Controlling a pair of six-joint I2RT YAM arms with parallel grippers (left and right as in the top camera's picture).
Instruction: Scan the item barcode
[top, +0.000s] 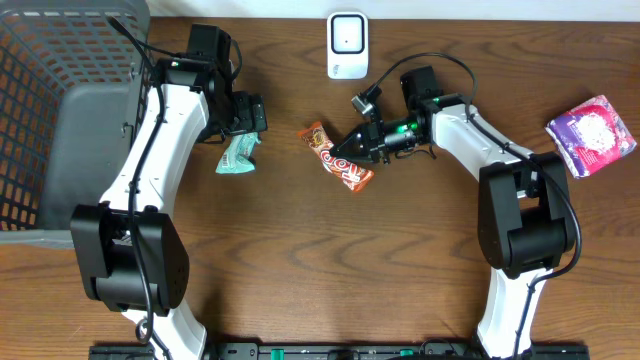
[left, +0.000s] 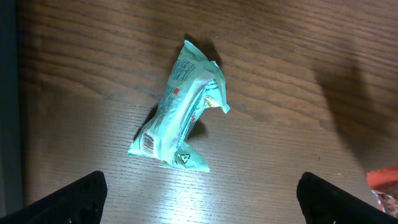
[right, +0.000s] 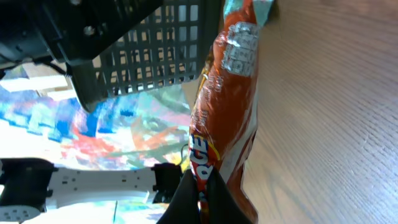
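Note:
An orange candy bar is held in the air over the table's middle, its wrapper edge pinched by my right gripper. In the right wrist view the gripper is shut on the orange wrapper, which stretches away above the wood. A mint-green packet lies to the left with a small barcode showing at its lower end. My left gripper hangs just above it, and its jaws stand wide open with nothing between them. The white scanner stands at the back centre.
A grey plastic basket fills the far left of the table. A purple-and-pink packet lies at the right edge. Both arms' bases stand at the front edge.

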